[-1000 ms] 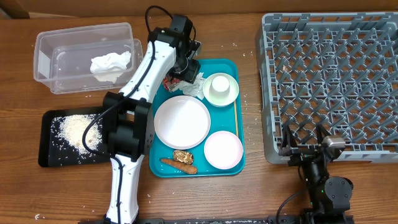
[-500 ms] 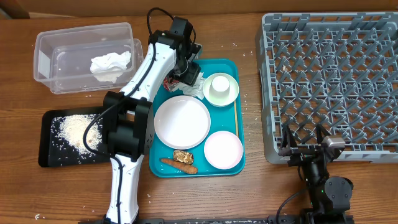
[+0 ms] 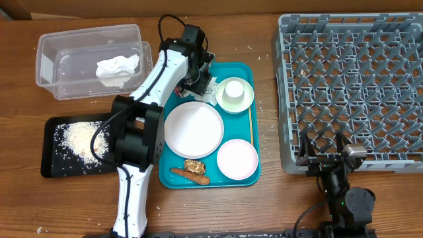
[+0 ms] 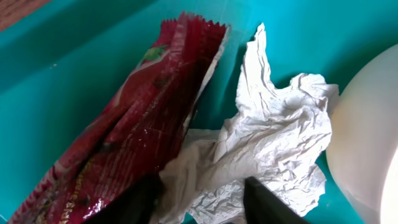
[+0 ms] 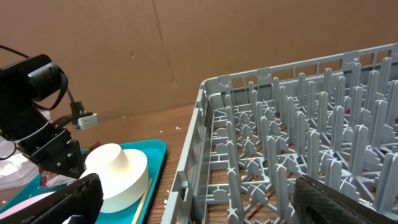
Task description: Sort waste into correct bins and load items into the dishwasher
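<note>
The left gripper (image 4: 202, 202) hung over the teal tray (image 4: 74, 68), its dark jaws half-closed about the lower fold of a crumpled white paper napkin (image 4: 273, 143); whether they pinched it could not be told. A glossy, creased red wrapper (image 4: 143, 118) with a serrated edge lay touching the napkin. The right gripper (image 3: 322, 153) rested with jaws wide and empty beside the grey pegged dish rack (image 3: 350, 79). All sat on a grained wooden table (image 3: 277, 205), with a brown cardboard wall (image 5: 186, 50) behind.
</note>
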`<state>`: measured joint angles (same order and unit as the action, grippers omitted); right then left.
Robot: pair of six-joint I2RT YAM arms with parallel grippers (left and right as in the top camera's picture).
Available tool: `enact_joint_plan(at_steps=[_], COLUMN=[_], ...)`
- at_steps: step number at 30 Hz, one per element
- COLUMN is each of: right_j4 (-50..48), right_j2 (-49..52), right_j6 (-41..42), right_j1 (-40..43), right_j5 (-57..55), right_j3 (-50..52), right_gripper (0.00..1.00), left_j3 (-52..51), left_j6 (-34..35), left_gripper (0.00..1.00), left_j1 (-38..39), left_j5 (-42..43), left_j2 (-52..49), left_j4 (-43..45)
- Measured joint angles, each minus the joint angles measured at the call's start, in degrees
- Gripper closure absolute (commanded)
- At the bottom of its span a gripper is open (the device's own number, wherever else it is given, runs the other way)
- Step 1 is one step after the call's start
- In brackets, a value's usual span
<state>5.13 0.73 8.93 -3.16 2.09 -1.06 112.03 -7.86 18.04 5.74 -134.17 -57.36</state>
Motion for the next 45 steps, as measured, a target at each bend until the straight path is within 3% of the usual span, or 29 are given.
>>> enact_joint_plan(at_steps=[6, 14, 31, 41, 45], right_j4=[0.0, 0.0, 0.0, 0.0, 0.0], right_j2=[0.0, 0.0, 0.0, 0.0, 0.0], right_j6=[0.0, 0.0, 0.0, 0.0, 0.0], right_j1=[0.0, 0.0, 0.0, 0.0, 0.0], right_j5=[0.0, 0.0, 0.0, 0.0, 0.0], right_j3=[0.0, 0.0, 0.0, 0.0, 0.0], right_gripper=[0.00, 0.00, 0.00, 0.00, 0.00], left_j3=[0.0, 1.4, 22.8, 34.2, 38.8], left_j6=[-0.2, 0.0, 0.7, 5.1, 9.4], left_gripper=[0.96, 0.96, 0.96, 0.96, 0.96], left_j1=[0.6, 0.7, 0.7, 0.7, 0.0], left_j5=[0.0, 0.0, -0.2, -0.4, -4.4], left_j2=[0.0, 0.0, 0.0, 0.0, 0.0], left_j4=[-0.2, -6.8, -22.7, -26.8, -26.0])
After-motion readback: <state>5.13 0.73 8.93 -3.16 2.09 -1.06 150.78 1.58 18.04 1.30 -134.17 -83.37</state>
